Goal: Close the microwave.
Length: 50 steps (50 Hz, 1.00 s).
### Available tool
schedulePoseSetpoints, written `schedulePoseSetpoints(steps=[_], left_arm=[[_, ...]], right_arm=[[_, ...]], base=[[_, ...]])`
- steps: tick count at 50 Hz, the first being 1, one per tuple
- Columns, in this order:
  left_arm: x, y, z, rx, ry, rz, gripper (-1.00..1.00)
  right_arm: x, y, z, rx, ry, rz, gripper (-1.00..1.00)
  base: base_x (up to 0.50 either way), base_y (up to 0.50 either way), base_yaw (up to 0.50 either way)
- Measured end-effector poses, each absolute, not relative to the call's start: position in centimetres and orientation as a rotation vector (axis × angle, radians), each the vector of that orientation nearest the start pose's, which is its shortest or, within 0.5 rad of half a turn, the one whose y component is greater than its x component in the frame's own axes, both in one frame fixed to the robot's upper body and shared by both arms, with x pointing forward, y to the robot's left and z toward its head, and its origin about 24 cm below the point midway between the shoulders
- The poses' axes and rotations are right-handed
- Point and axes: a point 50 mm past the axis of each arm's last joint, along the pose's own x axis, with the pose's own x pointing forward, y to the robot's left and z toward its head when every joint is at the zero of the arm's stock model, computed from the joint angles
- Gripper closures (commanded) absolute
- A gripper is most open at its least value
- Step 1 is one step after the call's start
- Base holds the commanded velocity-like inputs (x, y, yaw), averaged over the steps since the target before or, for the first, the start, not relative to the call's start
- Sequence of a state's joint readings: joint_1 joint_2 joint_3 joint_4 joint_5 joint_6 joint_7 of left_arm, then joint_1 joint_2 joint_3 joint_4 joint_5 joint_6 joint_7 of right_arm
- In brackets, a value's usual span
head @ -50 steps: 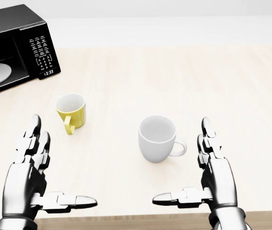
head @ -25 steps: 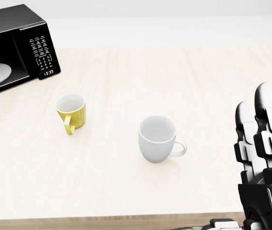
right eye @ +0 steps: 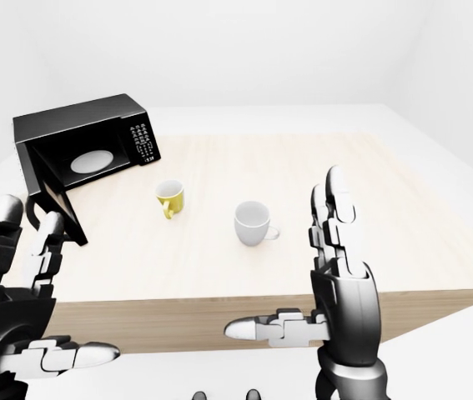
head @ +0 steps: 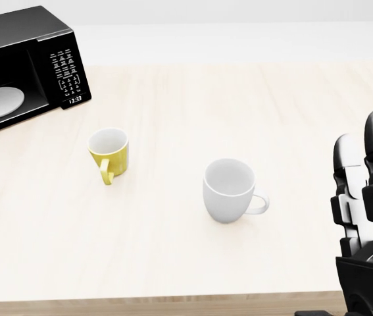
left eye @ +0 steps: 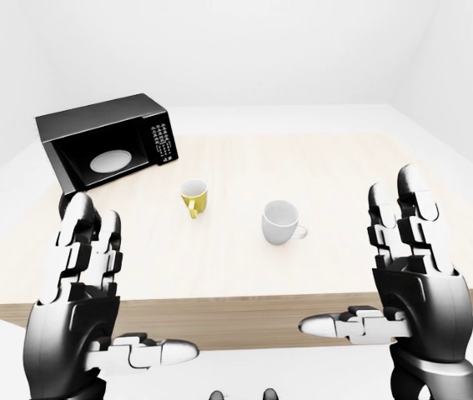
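Left-eye view: both hands raised palms inward, fingers straight and close together, thumbs pointing toward each other, holding nothing; left hand (left eye: 82, 292) and right hand (left eye: 415, 279) hang near the table's (left eye: 319, 167) near edge, likely a ready pose before any reach. Microwave (left eye: 107, 146) sits well beyond the left fingertips, up-left in this view, cavity showing with a white turntable plate (left eye: 111, 158) inside, so judged not yet closed. Yellow mug (left eye: 193, 197) and white mug (left eye: 279, 223) stand apart between the two hands' fingertips and further up the table; neither touched. Head view: only the right hand's finger backs show at the right edge, a dark sliver of the left hand at the left edge; microwave at top left, keypad panel (head: 66, 74) facing the camera, its display reads 13:33; button labels too small to read, no brand visible. Right-eye view: the door (right eye: 52, 200) hangs open, swung out toward the left fingertips, just above and beside them, not touching; the left hand looks best placed to push it.
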<state>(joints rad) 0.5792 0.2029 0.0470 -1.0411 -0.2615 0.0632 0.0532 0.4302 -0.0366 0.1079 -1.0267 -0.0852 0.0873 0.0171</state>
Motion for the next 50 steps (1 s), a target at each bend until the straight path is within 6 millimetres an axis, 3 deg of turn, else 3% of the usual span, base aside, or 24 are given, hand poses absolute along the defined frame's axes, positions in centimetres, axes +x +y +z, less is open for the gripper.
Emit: schedulePoseSetpoints(steps=[50], left_arm=[[12.37,17.66,17.11,-0.013,-0.394,0.007,-1.0]], right_arm=[[14.0,-14.46,17.77,-0.131,-0.505,-0.013,-1.0]], base=[[0.0,0.5,0.0]])
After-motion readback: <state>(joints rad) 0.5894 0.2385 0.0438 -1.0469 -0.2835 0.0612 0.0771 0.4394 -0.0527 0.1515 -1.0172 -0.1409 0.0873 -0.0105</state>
